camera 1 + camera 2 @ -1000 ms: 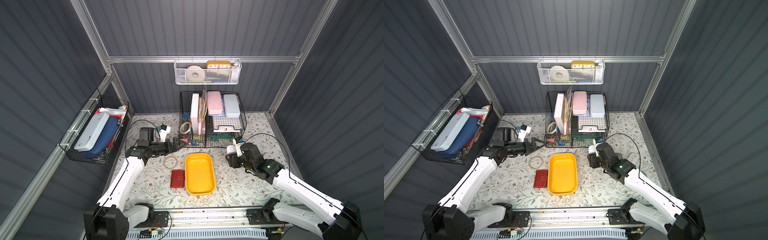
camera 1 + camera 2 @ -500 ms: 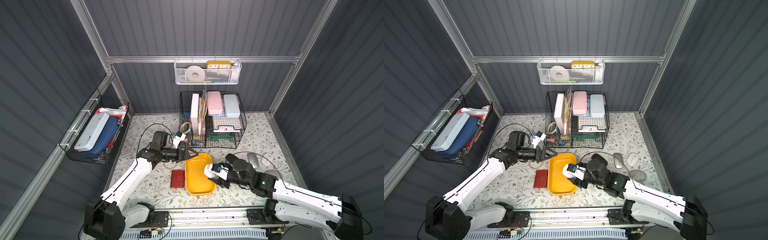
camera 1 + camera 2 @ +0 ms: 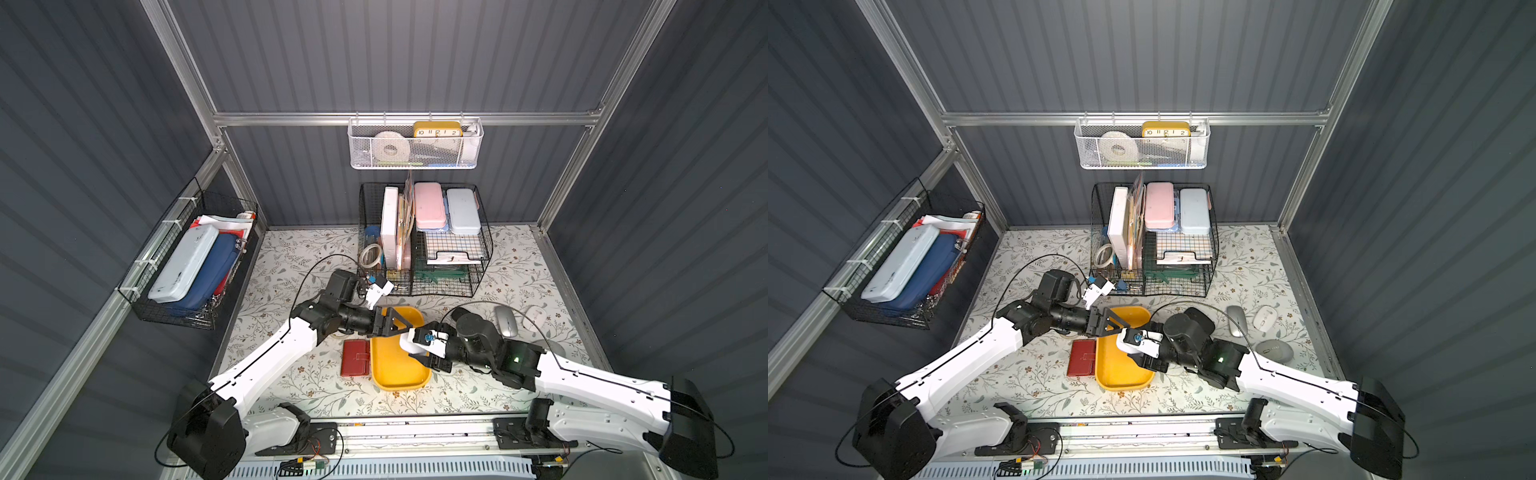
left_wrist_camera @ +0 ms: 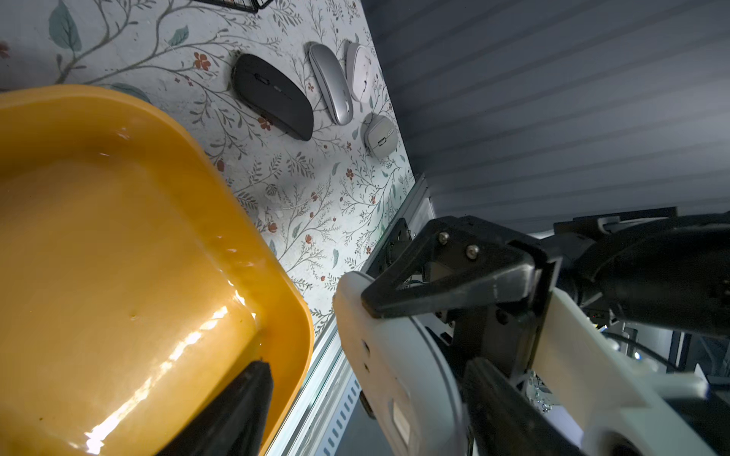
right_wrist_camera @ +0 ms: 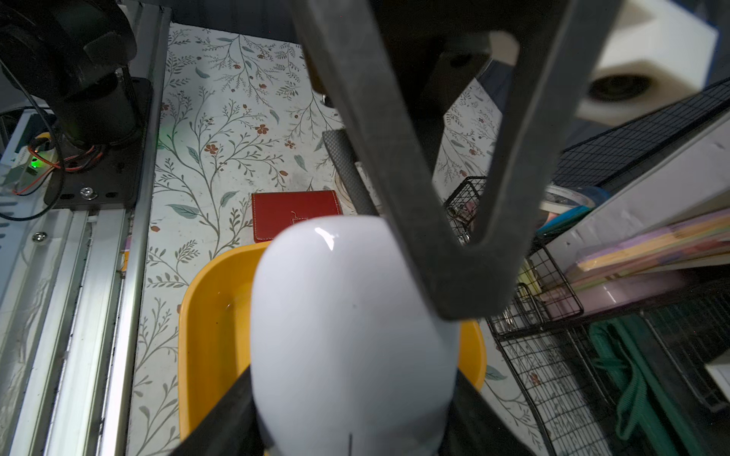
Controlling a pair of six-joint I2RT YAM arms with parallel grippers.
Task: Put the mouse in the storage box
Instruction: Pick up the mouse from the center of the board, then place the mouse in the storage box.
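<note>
The right gripper [image 3: 426,349] grips the white mouse [image 3: 410,343] by its sides and holds it over the yellow box [image 3: 397,374]. The left gripper [image 3: 399,326] meets it from the opposite side, jaws apart, one against the mouse's end.

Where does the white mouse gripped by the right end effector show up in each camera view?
In a top view: white mouse just below centre, over the right side of the yellow storage box.
In a top view: white mouse left of centre, over the storage box.
Left wrist: white mouse at lower centre, beside the storage box.
Right wrist: white mouse fills lower centre, in front of the storage box.
Shared landmark: the storage box.
</note>
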